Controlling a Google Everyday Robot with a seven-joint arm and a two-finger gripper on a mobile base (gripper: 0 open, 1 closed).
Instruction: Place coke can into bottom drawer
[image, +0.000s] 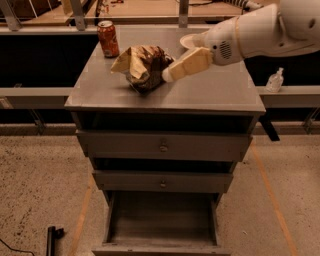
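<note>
**Claw hovering short of the can**

The coke can (108, 38) is standing at the counter's (210, 92) far left corner. The bottom drawer (162, 217) is sitting open, ready to receive it. The claw (170, 74) is hovering just right of the chip bag (140, 65); it is open.

I can read no lettering anywhere from here. The coke can (108, 38), upright at the back left corner of the counter (215, 95), shows only pale marks on red that I can't make out. The print on the chip bag (142, 65) is equally illegible. The gripper (170, 75) hangs over mid-counter, just beside that bag.
</note>
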